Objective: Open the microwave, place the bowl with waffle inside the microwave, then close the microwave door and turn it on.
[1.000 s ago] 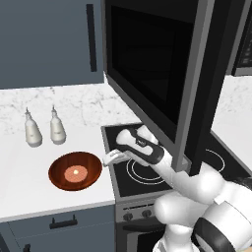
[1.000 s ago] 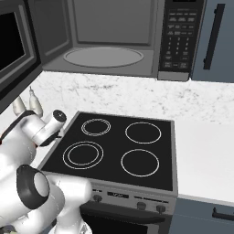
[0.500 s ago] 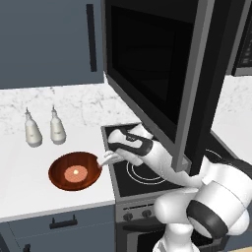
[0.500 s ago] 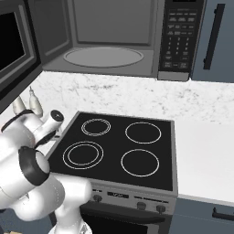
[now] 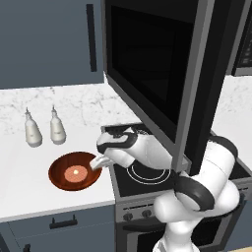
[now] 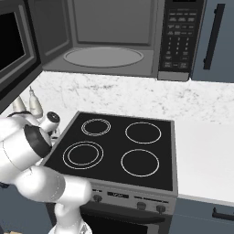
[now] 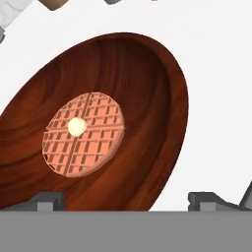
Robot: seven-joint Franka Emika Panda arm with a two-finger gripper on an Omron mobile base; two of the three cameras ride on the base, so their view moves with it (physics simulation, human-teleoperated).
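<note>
The reddish-brown bowl (image 5: pixel 63 178) sits on the white counter left of the stove, with the round waffle (image 5: pixel 75 172) lying flat in its middle. My gripper (image 5: pixel 97 164) hangs open at the bowl's right rim. In the hand view the bowl (image 7: pixel 142 88) and the waffle (image 7: pixel 83 133) are close below, and the gripper (image 7: pixel 128 202) straddles the rim: one fingertip is over the bowl's inside, the other over the counter. The microwave (image 6: pixel 109 41) stands open with its grey cavity bare. The microwave door (image 5: pixel 152 64) is swung out wide above the stove.
Two pale bottles (image 5: pixel 33 130) (image 5: pixel 57 129) stand behind the bowl. The black four-ring stovetop (image 6: pixel 119 151) lies under the microwave. A blue-grey cabinet (image 5: pixel 49 39) hangs above the counter. The microwave's button panel (image 6: pixel 176 36) is on its right side.
The hand has moved a little left and down, closer to the bowl's right rim. The jaws stayed open, and the bowl and door have not moved.
</note>
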